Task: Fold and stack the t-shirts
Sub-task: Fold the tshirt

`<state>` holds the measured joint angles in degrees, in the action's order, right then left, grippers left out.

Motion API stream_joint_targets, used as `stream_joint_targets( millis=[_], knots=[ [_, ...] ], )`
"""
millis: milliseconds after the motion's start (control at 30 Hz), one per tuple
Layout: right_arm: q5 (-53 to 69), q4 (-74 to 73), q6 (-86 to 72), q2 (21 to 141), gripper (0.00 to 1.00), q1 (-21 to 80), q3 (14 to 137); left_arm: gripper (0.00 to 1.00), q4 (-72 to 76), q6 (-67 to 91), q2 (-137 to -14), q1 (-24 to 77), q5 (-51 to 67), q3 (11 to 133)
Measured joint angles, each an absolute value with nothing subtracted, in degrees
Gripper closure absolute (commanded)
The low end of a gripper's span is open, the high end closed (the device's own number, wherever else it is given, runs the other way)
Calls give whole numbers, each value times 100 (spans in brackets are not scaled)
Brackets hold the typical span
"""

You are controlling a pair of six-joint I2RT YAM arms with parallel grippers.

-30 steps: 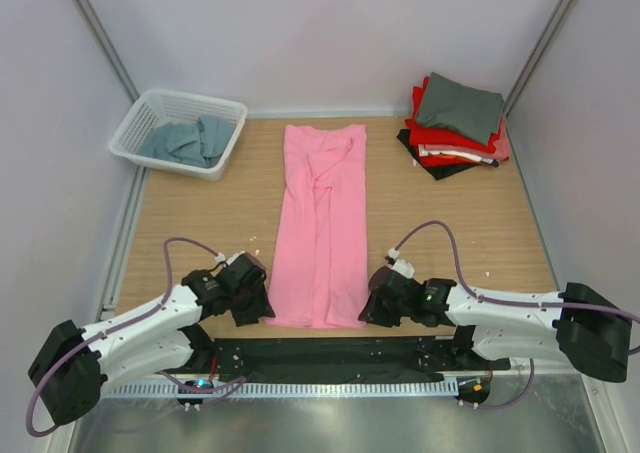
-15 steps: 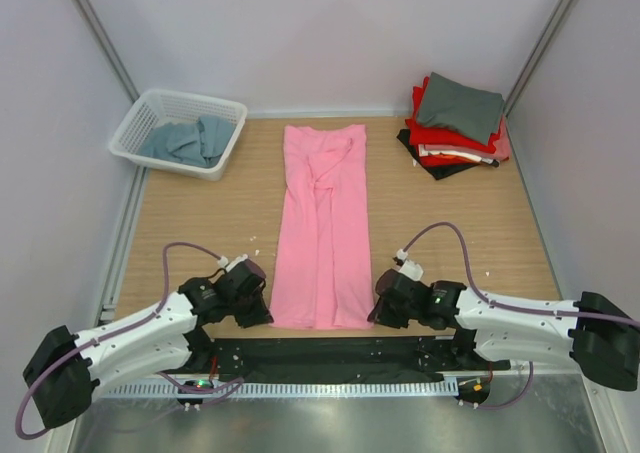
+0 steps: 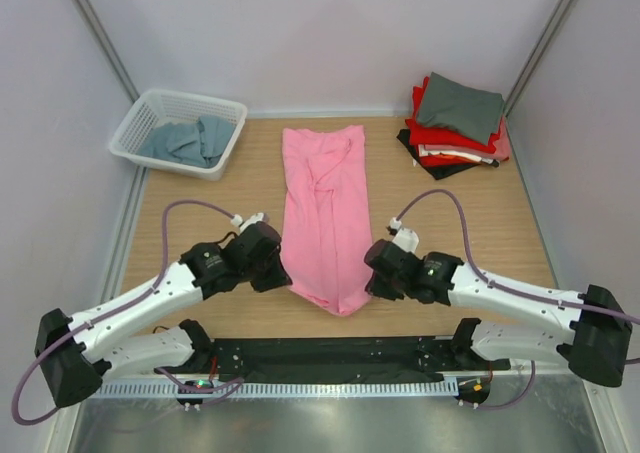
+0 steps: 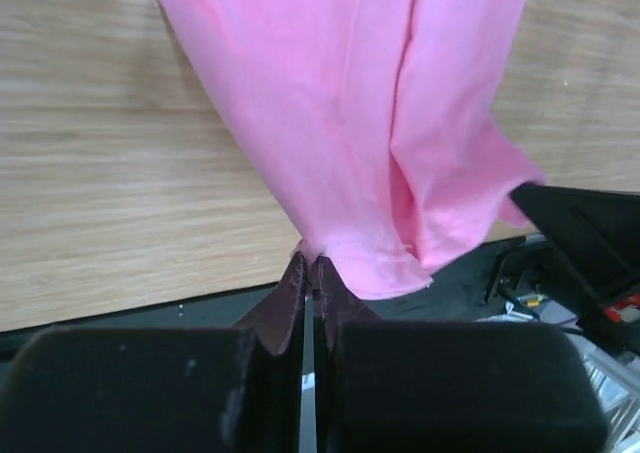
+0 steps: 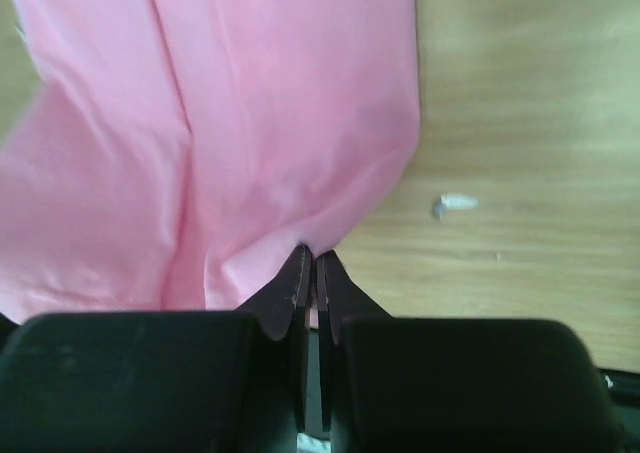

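Pink cotton fills about a third of both wrist views, so close that its folds blur. From above, the dark wrist housings cover the points where the cloth is gripped. In the folded stack (image 3: 455,123) at the far right corner only the grey top shirt shows fully. The red, pale and black layers under it show as edges. The grey-blue shirt (image 3: 190,141) lies crumpled in the white lattice basket (image 3: 150,108) at the far left, partly behind its wall. The right arm's base is in view at the table's near edge.

Light wood-grain covers the tabletop (image 3: 450,223), with a black strip (image 3: 330,351) along its near edge and plain pale walls on three sides. A small white scrap (image 5: 455,204) lies on the wood just right of the shirt.

The pink t-shirt (image 3: 325,213) runs lengthwise down the middle, folded into a narrow band with its far end flat on the wood. Its near end is gathered and sags in a rounded curve between the arms. The left jaws are pressed together on the hem at the near left corner, with stitching visible right at the tips. The right jaws are likewise closed tight on the cloth at the near right edge.
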<state>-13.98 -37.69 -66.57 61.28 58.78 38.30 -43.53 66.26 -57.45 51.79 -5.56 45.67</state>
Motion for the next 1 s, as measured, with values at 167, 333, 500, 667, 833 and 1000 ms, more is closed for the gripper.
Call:
stream_joint_targets(
  millis=[167,333,500,667,833,1000],
  knots=[
    [-1446,-3813,-5841,6674,99,4939,4696,100,-4451,6025,-6355,4401,-480,4954],
    [-1343,-3844,-4947,7577,99,4038,5463,100,-4458,5334,-7422,3710,-292,5621],
    [-1140,-3793,-4268,8438,99,3476,6165,100,-4405,4788,-8322,3192,-152,6479],
    [-937,-3736,-3767,9216,99,3103,6855,100,-4355,4399,-9183,2810,-71,7369],
    [-781,-3754,-3470,9762,99,2832,7461,100,-4375,4145,-9843,2615,30,7981],
    [-659,-3798,-3249,10228,99,2620,8027,100,-4462,3977,-10418,2497,84,8597]
  ],
)
